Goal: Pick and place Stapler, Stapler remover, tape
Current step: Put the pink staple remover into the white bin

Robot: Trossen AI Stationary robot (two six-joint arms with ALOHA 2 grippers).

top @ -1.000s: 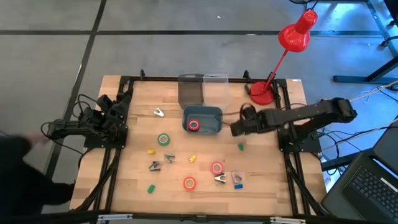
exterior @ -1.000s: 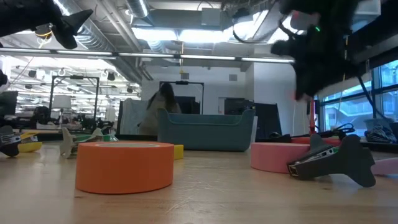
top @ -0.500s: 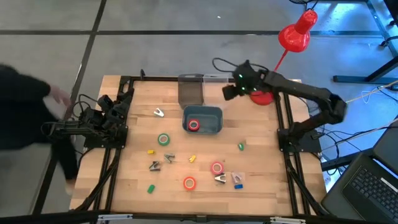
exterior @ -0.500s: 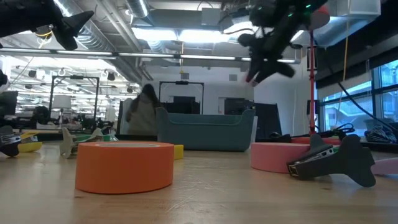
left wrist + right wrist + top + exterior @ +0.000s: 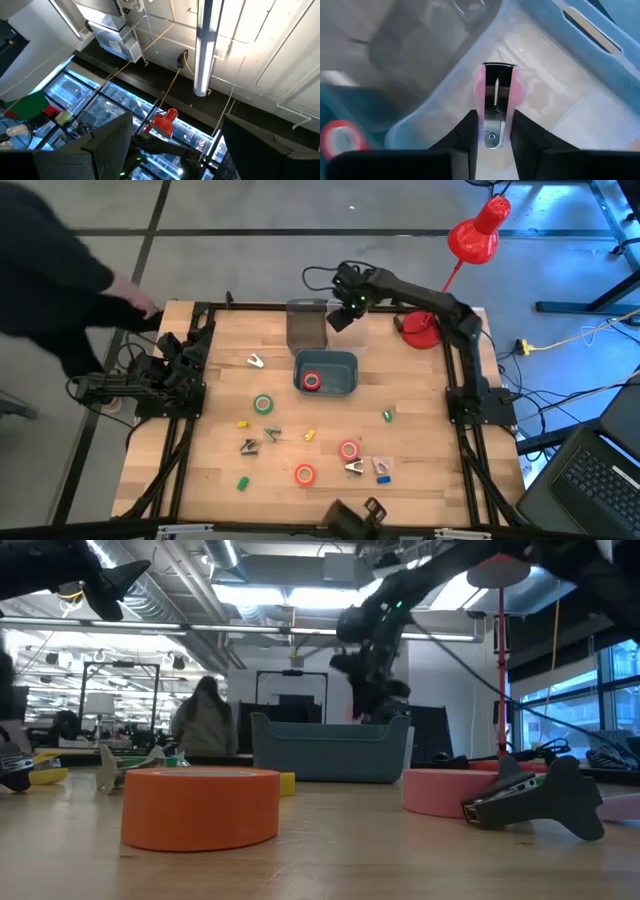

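The right gripper [image 5: 493, 131] pinches a small staple remover [image 5: 496, 102], pink on its sides with a shiny metal middle. Its long side points straight out from the dark fingers [image 5: 468, 136]. The gripper hangs over the clear box [image 5: 343, 308] at the far edge of the table, and the see-through plastic floor of that box lies right under the remover. So the drop spot is straight down, and it looks like the next move is just to let go. The blue bin [image 5: 326, 372] sits just beside the clear box and holds one red tape roll [image 5: 312, 381]. More tape rolls, round with pale middles, lie on the wooden table [image 5: 440, 470]: a green one [image 5: 263, 404] and two red ones [image 5: 348, 449]. The left gripper [image 5: 200, 338] waits far off at its own table edge, its fingers spread wide with nothing between them.
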